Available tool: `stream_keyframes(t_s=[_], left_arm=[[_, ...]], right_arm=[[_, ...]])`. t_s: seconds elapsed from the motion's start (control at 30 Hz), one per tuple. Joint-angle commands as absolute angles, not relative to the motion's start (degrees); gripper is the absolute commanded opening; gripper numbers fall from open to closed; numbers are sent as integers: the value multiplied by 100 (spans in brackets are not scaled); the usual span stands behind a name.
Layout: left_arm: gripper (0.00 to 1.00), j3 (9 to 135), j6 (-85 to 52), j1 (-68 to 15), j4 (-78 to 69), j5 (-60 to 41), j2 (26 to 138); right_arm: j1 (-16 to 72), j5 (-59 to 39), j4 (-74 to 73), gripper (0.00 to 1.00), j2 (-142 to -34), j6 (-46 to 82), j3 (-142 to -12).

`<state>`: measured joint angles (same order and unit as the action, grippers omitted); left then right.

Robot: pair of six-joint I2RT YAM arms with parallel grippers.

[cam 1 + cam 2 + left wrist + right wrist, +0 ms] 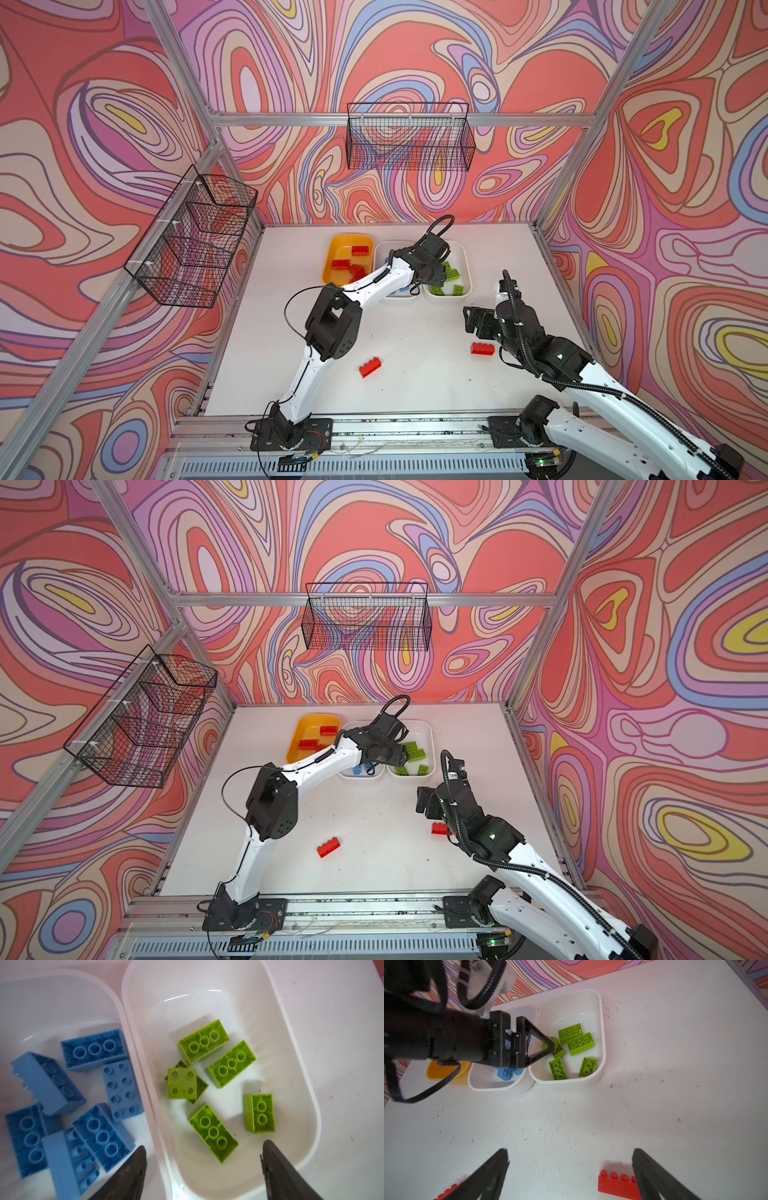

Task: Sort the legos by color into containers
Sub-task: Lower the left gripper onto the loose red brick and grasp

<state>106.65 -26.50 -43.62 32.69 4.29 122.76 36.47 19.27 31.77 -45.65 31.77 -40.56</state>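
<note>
A yellow-orange container (345, 248) at the back holds several red legos (360, 250). To its right, one white container (62, 1001) holds several blue legos (95, 1051), and another white container (207, 1001) holds several lime green legos (213, 1132). My left gripper (204, 1145) hangs open and empty above the border of the two white containers. Two red legos lie on the table, one near the middle front (370, 367), one to the right (483, 348). My right gripper (570, 1150) hovers open over the table, the right red lego (616, 1185) beside one finger.
Black wire baskets hang on the left wall (195, 241) and the back wall (409, 137). An aluminium rail (395, 428) runs along the table's front edge. The left arm's elbow (332, 324) rises over the table's middle left.
</note>
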Motion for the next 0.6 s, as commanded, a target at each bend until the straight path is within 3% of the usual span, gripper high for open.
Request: stream_keyframes(t_s=[0.0, 0.33, 0.57], left_arm=[[73, 9737, -2617, -4354, 2777, 721, 11171], [72, 5799, -2823, -4356, 2587, 832, 8424], [70, 4317, -3180, -4476, 2098, 398, 7535]], right_arm=[[3678, 1858, 2991, 98, -4696, 3121, -4205], [3686, 1423, 2691, 98, -5220, 3181, -4302], [3684, 1028, 2482, 98, -5692, 3225, -4552]])
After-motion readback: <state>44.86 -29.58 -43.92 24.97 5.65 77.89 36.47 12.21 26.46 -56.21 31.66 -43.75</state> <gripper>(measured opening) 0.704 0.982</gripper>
